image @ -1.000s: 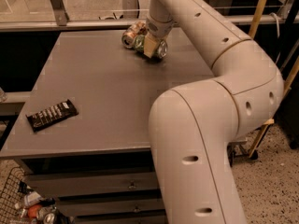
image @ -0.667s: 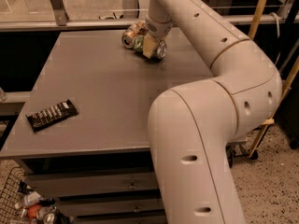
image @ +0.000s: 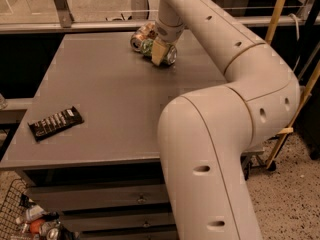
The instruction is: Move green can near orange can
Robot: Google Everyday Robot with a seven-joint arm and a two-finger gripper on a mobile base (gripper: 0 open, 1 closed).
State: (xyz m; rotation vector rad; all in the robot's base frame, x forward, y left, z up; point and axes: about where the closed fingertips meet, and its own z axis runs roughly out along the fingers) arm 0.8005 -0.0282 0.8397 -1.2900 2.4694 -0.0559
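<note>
Gripper: we saw the robot's two-finger gripper [image: 160,50] down at the far edge of the flat grey table [image: 115,94], reaching over from the bulky cream arm [image: 235,84].
Jaws: they were opening wide around the green can, letting it go. One finger [image: 157,53] was on its near side and the other was hidden behind it.
Green can: the green can [image: 148,47], a small dented aluminium drink can with a green-and-white label and silver ends, lay on its side under the gripper.
Orange can: the orange can [image: 142,34], a small aluminium can in orange, copper-brown and white, lay tipped just beyond the green one. The two were close together, perhaps touching.
Progress: we judged the placing nearly done.
Risk one: both cans lay on their sides, so a release could let the green can roll away.
Risk two: a further push could knock the orange can off the far edge.
Count: two cans, one dark flat snack bar [image: 55,123] well apart near the left edge, and one gripper.
</note>
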